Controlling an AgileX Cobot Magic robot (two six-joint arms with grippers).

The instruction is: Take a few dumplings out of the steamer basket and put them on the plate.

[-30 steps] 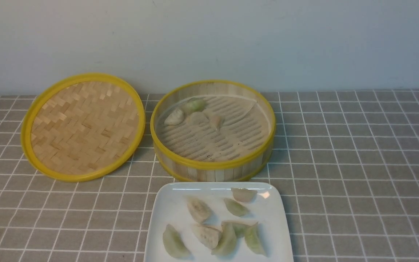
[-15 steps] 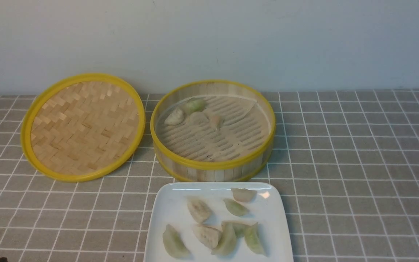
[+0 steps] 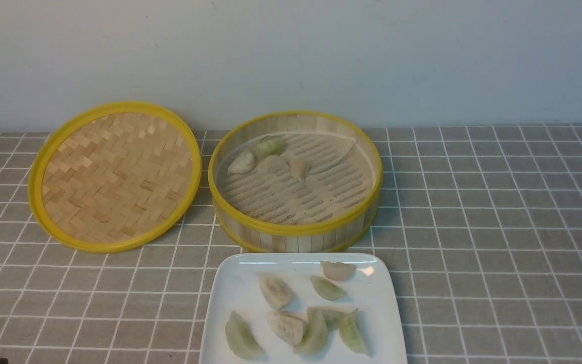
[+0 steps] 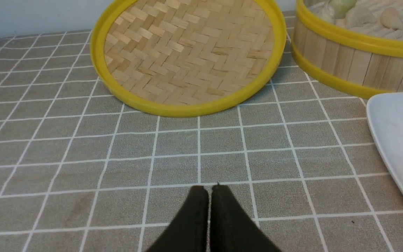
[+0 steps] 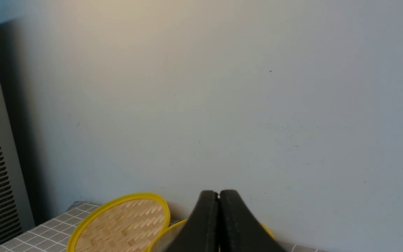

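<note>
The round slat-walled bamboo steamer basket (image 3: 296, 182) holds four pleated dumplings (image 3: 271, 156) on its papered floor. Just in front, the glossy white plate (image 3: 230, 298) carries eight more. Beside the basket lies a flat woven lid (image 3: 114, 174). Both grippers' jaws are closed, empty: left gripper (image 4: 208, 190), right gripper (image 5: 218, 194).

Left black end effector (image 4: 209, 189): tapered fingers pressed together, nothing between them, tips low over the worktop (image 4: 82, 175), near-left area. Right black end effector (image 5: 218, 194): fingers also together, empty, raised high, pointing toward the far wall (image 5: 257, 87).
</note>
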